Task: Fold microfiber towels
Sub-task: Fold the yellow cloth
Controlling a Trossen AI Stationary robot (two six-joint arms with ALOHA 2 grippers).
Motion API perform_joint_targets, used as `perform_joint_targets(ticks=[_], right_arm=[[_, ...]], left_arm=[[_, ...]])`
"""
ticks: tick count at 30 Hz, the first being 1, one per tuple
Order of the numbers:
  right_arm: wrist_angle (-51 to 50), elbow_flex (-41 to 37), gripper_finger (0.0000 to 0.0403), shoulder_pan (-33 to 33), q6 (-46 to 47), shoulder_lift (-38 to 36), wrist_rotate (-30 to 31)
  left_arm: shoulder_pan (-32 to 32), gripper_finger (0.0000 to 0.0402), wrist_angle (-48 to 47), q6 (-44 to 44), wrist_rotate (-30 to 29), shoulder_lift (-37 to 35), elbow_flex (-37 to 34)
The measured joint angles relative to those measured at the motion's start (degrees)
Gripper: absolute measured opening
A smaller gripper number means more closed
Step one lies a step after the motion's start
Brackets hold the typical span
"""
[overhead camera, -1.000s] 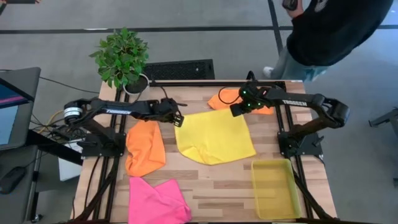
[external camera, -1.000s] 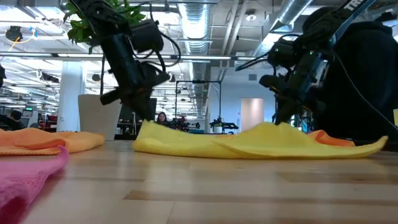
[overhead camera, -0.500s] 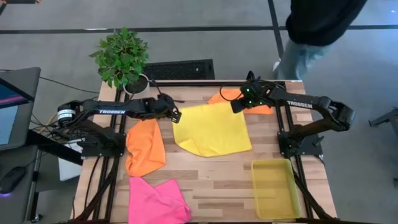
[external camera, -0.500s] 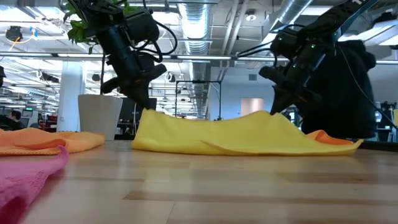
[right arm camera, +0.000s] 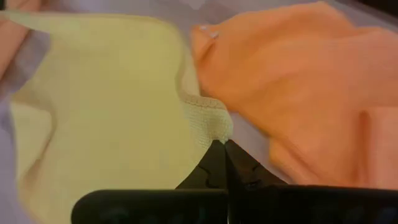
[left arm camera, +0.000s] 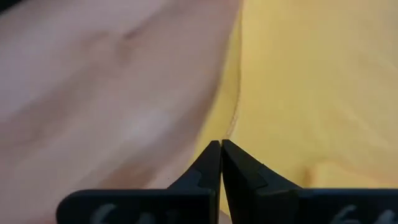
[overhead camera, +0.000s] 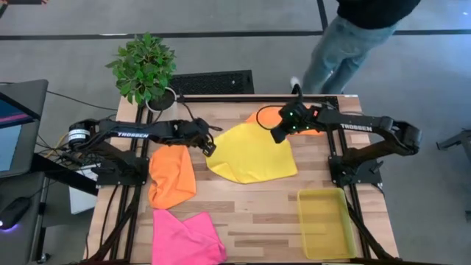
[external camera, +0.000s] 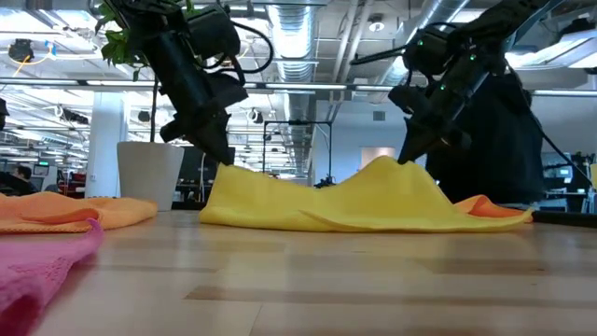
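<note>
A yellow towel [overhead camera: 250, 154] lies in the middle of the table, its near part on the wood and its two far corners lifted. My left gripper [overhead camera: 209, 149] is shut on the far left corner. My right gripper [overhead camera: 275, 138] is shut on the far right corner. One orange towel [overhead camera: 171, 175] lies crumpled at the left. A second orange towel [right arm camera: 298, 81] lies at the far right, partly under my right arm. A pink towel [overhead camera: 184, 237] lies at the near left. My left gripper pinches the yellow towel's far left corner [left arm camera: 231, 127] between its two fingers, slanting down from the table's left. The corner is held above the table [external camera: 227, 168] and the cloth slopes down from it onto the wood. My right gripper pinches the yellow towel's far right corner [right arm camera: 216, 129] at its hemmed edge, slanting down from the right. That corner stands as a raised peak [external camera: 390, 166], and the cloth sags between the two held corners.
A yellow translucent bin [overhead camera: 325, 222] stands at the near right. A potted plant [overhead camera: 145, 70] stands beyond the far left corner. A person [overhead camera: 346, 37] walks past the far edge. Bare wood [overhead camera: 257, 213] shows between the pink towel and the bin.
Both grippers have risen and rolled their wrists, staying shut on the yellow towel's far corners. Those corners now stand higher above the table. The towel's near part has slid a little toward the far edge, and its right end has drawn in.
</note>
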Motion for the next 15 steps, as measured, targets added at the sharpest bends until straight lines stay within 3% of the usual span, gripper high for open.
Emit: perform_joint_targets(ticks=[15], right_arm=[[-17.6,0.0,0.0002,10.2,-8.3,-1.7,0.0]], left_arm=[[-9.5,0.0000,-0.3,4.0,10.9,0.0,0.0]])
